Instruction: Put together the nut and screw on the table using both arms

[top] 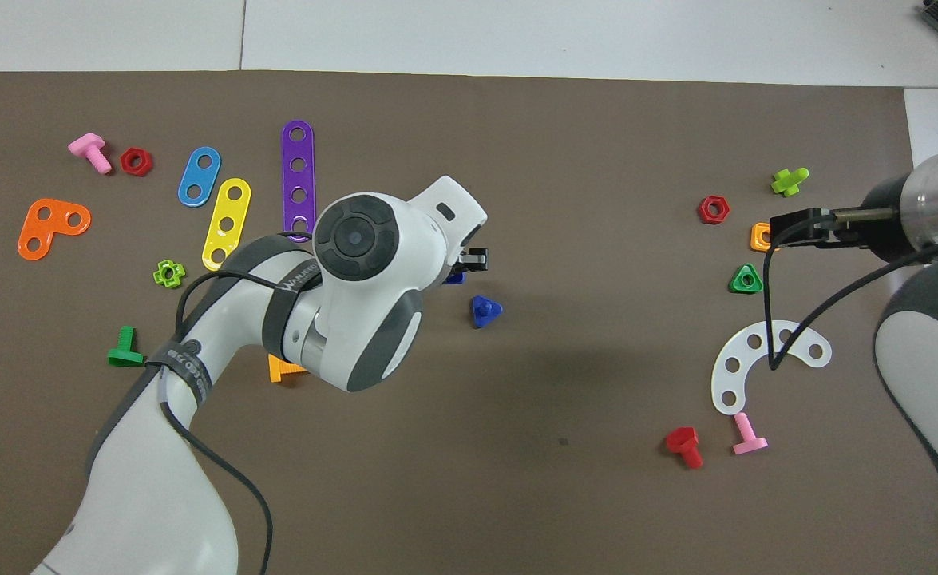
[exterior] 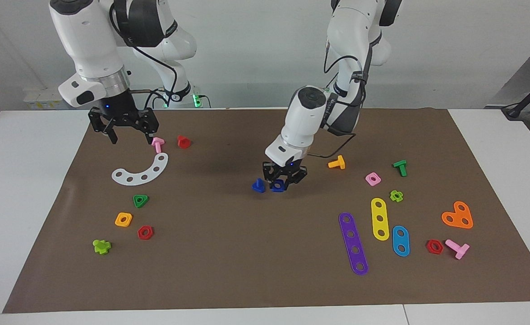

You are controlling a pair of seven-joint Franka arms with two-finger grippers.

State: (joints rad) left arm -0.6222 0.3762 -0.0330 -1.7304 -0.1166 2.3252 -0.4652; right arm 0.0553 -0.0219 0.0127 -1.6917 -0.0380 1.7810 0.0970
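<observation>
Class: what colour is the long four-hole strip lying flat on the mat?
Purple. The four-hole strip shows best in the facing view, beside the yellow strip.

It was a robotics lab: two white arms (exterior: 310, 113) stood at a white table (exterior: 25, 180) against a bare wall.

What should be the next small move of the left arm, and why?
Probably shift the left gripper sideways until the nut it holds hangs over the screw, then lower it. The nut sits just beside the screw, whose stem points up from the mat. The right gripper waits, open, at its own end.
</observation>
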